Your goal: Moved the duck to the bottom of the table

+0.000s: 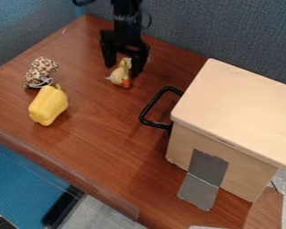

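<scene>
In the camera view, a pale wooden box stands below and to the right of the pincer. Its lid is on, so the inside is hidden. A black handle juts from the box's side toward the area below the pincer, and a strip of grey tape runs down the box front onto the surface.

Well to the left of the pincer sits a leopard-print bundle with a white cord, a little lower than the fingertips. Just beside it, farther down and also left of the pincer, is a yellow bell pepper with a green stem. Behind the pincer rises a blue-grey partition.

The pincer points down over the far part of the surface, spread, one finger on each side of the toy duck. The duck lies partly between the fingertips and partly below them, its orange end away from the pincer. Whether both fingers touch it, I cannot tell
</scene>
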`<action>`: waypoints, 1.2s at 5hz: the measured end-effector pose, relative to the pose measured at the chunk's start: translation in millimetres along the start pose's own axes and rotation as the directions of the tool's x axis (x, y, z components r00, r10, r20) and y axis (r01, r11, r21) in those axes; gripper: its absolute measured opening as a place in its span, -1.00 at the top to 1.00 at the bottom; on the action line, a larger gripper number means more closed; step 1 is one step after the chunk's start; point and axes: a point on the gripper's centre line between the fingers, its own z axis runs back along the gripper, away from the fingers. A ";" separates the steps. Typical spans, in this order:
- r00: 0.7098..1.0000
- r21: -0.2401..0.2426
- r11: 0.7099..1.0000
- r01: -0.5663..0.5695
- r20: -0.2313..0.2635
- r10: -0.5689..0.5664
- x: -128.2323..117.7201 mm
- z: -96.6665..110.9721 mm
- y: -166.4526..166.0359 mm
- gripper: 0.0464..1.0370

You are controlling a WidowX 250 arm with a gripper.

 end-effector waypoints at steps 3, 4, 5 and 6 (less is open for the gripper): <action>0.999 -0.045 0.999 0.016 0.052 -0.013 -7.2 25.5 -2.6 0.57; 0.997 -0.084 0.996 0.032 0.068 -0.026 -41.8 48.2 0.8 0.68; 0.997 -0.125 0.990 0.066 0.040 -0.061 -89.6 48.9 -5.1 0.73; 0.993 -0.139 0.983 0.119 0.022 -0.117 -131.8 45.1 -17.3 0.74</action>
